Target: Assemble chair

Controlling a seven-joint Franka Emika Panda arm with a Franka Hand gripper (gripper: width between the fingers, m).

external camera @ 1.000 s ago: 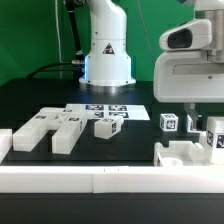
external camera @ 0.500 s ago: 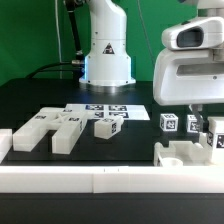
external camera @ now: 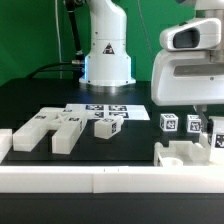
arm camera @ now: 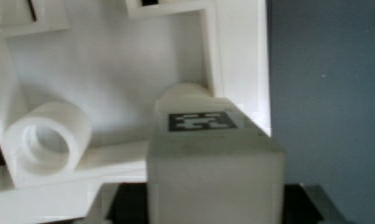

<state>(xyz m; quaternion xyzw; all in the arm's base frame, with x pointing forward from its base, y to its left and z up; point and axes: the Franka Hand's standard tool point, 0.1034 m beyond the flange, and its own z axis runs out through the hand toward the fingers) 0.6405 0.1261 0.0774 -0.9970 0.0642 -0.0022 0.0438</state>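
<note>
The gripper (arm camera: 210, 205), clamped on a tagged post (arm camera: 210, 150), had barely shifted above the notched block (external camera: 178, 155), so seating probably remained undone.

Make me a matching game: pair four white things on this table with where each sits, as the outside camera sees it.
Things:
1. marker board
2. wide notched block
3. border rail
4. low notched piece

Places:
A. along the near edge
B. exterior view's left
C. flat, in front of the robot base
D. exterior view's right, just behind the rail

Pairs: 1-C, 2-B, 3-A, 4-D
</note>
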